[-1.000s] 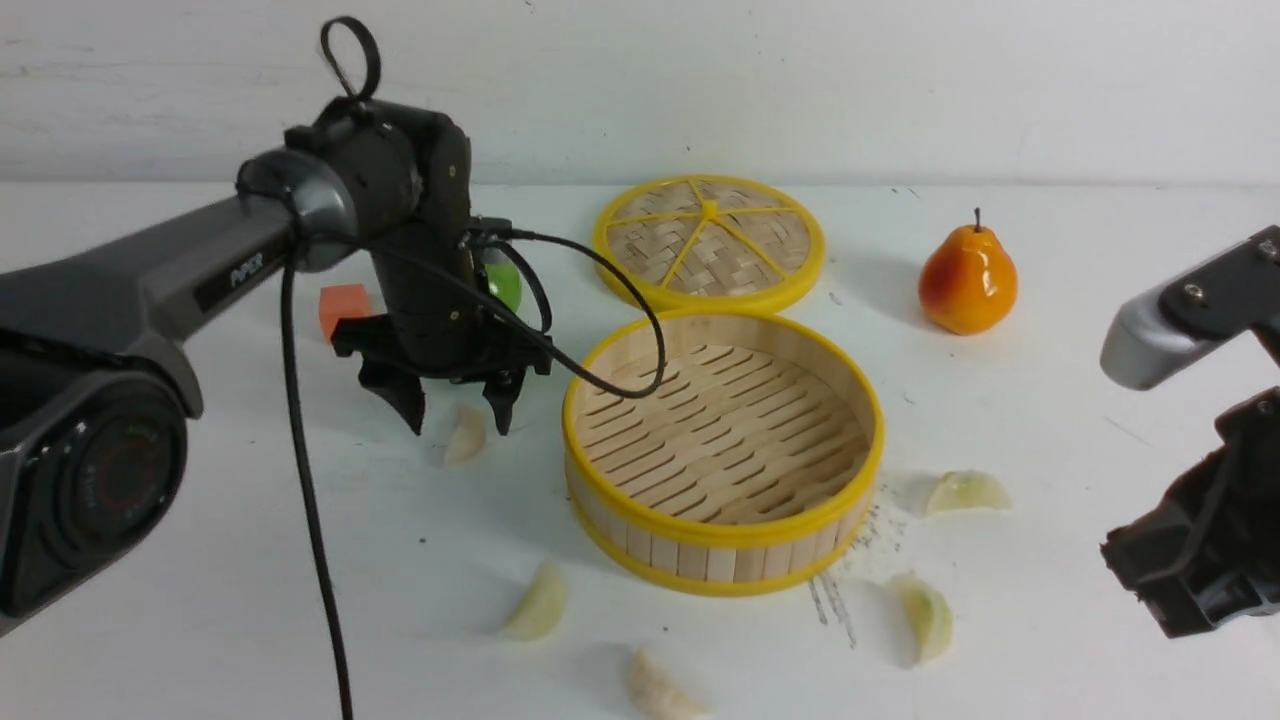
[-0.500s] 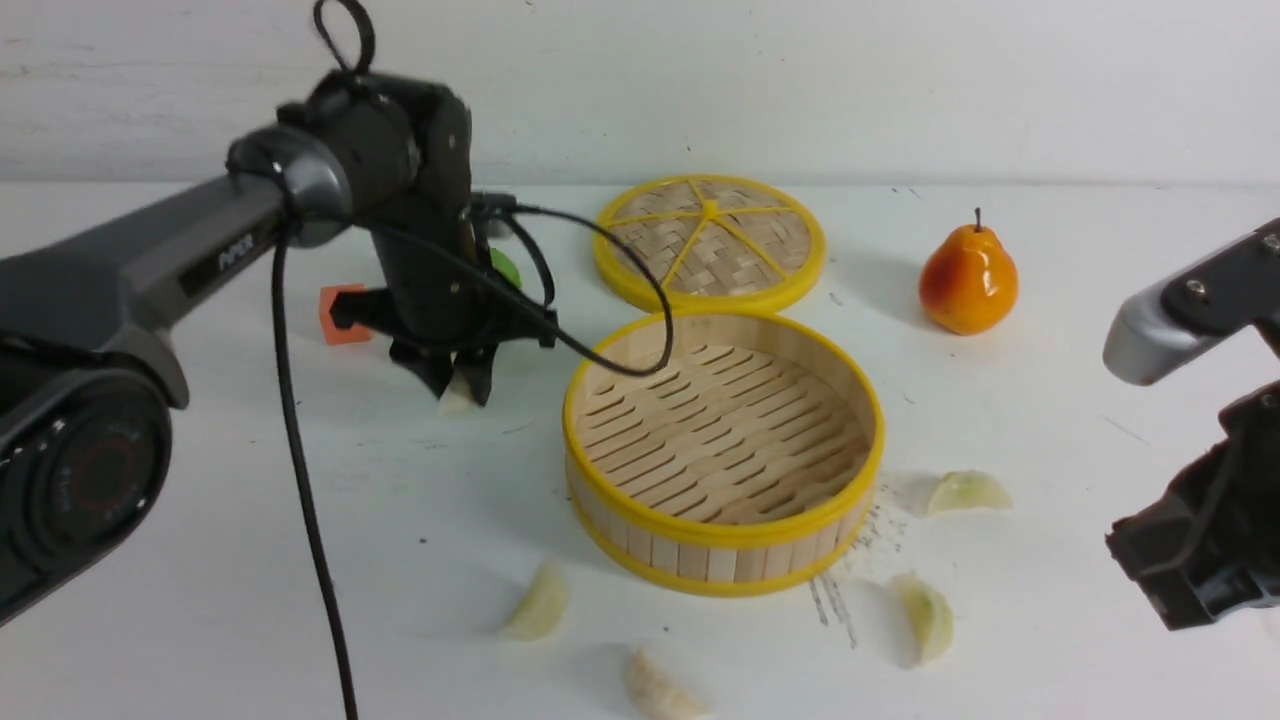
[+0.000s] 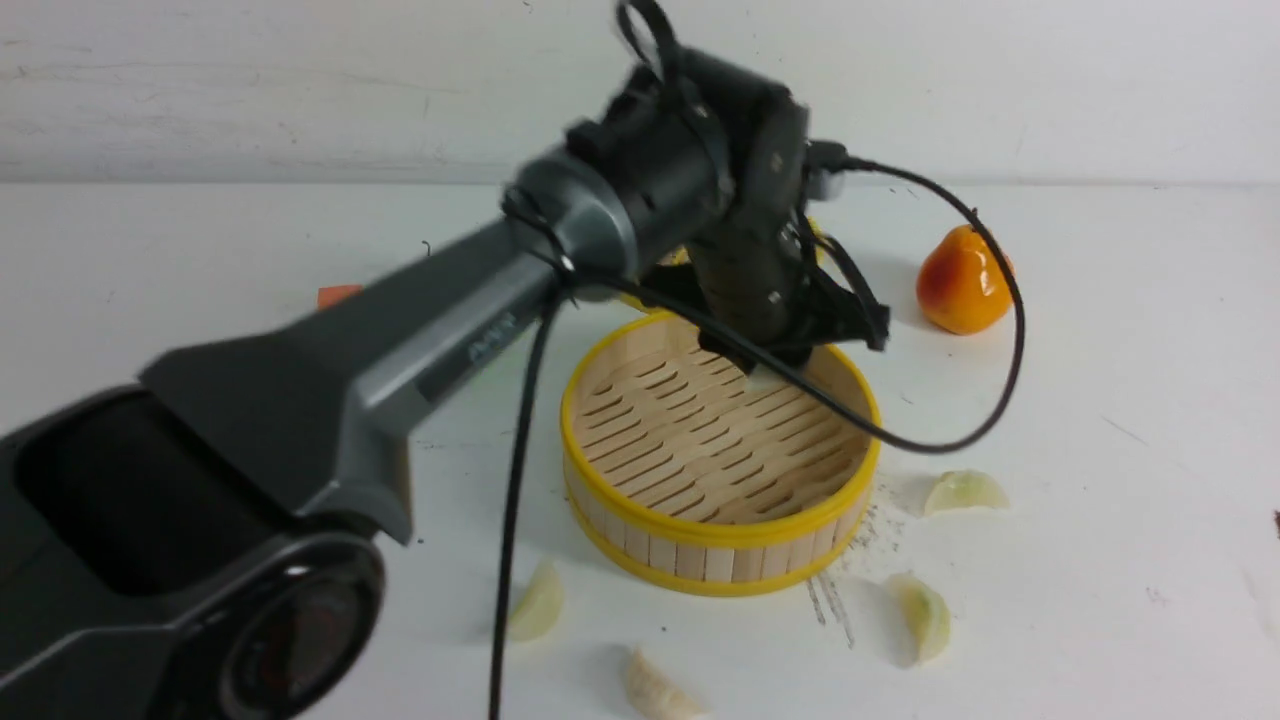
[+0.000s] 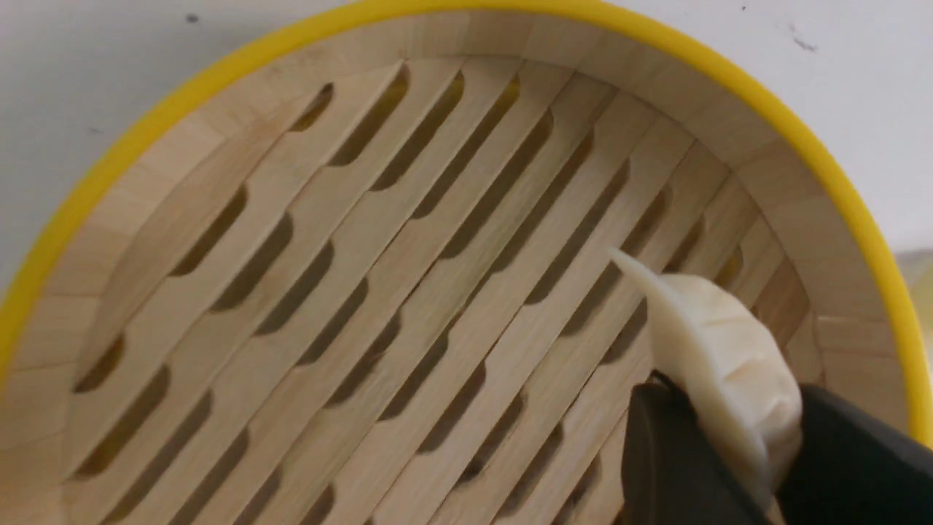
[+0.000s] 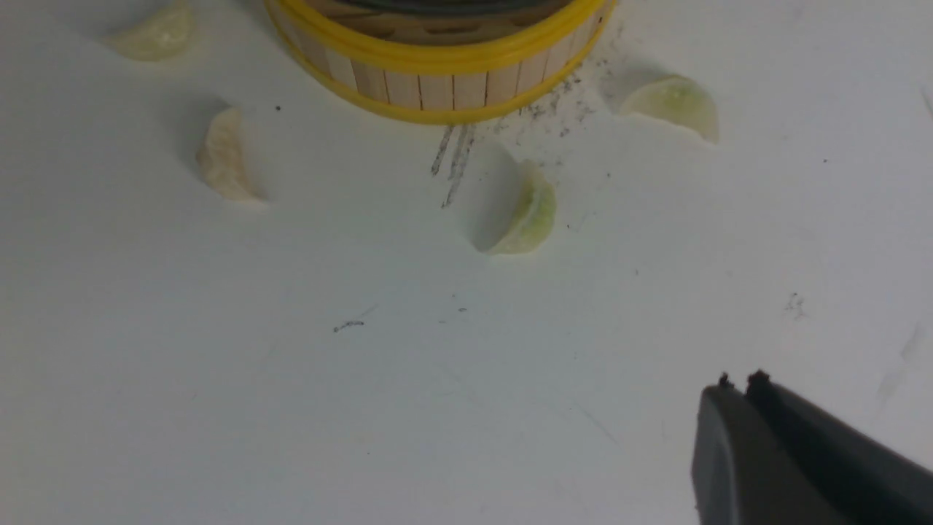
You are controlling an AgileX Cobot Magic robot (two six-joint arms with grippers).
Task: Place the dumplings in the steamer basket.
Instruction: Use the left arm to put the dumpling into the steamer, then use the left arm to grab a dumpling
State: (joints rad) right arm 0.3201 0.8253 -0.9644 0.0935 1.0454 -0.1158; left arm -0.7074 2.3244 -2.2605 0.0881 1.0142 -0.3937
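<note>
Over steamer basket (image 3: 720, 530), toward far rim: left end effector (image 3: 765, 368) pinching pale dumpling (image 4: 718, 357) between both fingers, one pointed end sticking out above slatted floor. Four others lie on surface (image 3: 1100, 620) outside basket: front-left dumpling (image 3: 537, 603), front dumpling (image 3: 660, 688), front-right dumpling (image 3: 925, 615), and right dumpling (image 3: 965, 492) near basket wall. Right end effector (image 5: 738, 382) high over bare surface, fingers pressed together, gripping nothing, apart from basket. Pear (image 3: 962, 285) upright, behind-right of basket.
</note>
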